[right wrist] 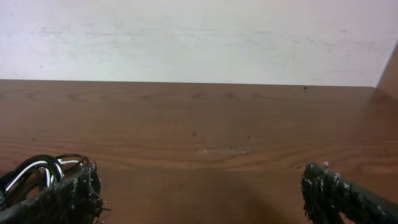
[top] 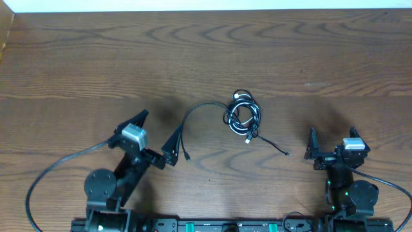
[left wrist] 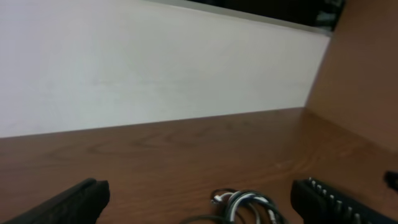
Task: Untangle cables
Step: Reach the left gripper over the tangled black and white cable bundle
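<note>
The cables [top: 241, 116] lie on the wooden table as a small knot of black and white cords, right of centre. One black strand [top: 187, 132] arcs left out of the knot and ends near my left gripper; another plug end [top: 286, 153] trails to the right. My left gripper [top: 156, 134] stands open, left of the knot and apart from it. In the left wrist view the cables [left wrist: 249, 204] lie ahead between the open gripper's [left wrist: 201, 199] fingers. My right gripper [top: 332, 134] is open, right of the knot. Its wrist view shows the cables [right wrist: 34, 169] behind the left finger [right wrist: 68, 196].
A white wall [right wrist: 199, 37] rises behind the table's far edge. A brown side panel [left wrist: 360, 74] stands at the right in the left wrist view. The thick black arm cords [top: 58, 164] loop near the arm bases at the front edge.
</note>
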Controlling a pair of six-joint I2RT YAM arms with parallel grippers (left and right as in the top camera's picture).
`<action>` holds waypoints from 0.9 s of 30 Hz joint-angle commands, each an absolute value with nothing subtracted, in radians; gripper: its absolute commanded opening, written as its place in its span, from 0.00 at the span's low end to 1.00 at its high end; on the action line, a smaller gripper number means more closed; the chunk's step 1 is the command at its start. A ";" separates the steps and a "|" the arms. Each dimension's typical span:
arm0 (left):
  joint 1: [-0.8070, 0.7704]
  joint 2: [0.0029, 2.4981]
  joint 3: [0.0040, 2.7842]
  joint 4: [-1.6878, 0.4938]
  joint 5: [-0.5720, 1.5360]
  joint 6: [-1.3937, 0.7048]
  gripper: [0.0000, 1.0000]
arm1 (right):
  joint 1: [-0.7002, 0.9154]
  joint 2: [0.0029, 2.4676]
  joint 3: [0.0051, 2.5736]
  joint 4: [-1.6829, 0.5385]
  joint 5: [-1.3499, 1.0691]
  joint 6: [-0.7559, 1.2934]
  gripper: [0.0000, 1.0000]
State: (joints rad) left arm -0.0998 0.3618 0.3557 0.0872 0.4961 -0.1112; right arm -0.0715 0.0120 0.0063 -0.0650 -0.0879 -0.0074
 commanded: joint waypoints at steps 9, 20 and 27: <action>-0.195 0.609 0.550 0.035 0.540 -0.156 0.98 | -0.071 0.007 0.006 -0.070 -0.081 0.003 0.99; -0.321 0.776 0.763 -0.184 0.394 -0.211 0.98 | -0.071 0.007 0.006 -0.070 -0.081 0.003 0.99; -0.448 0.918 0.806 -0.147 0.362 -0.240 0.98 | -0.071 0.007 0.006 -0.070 -0.081 0.003 0.99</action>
State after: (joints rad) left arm -0.4084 0.8700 0.7860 -0.1795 0.3847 -0.2146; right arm -0.0715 0.0120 0.0063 -0.0654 -0.0879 -0.0074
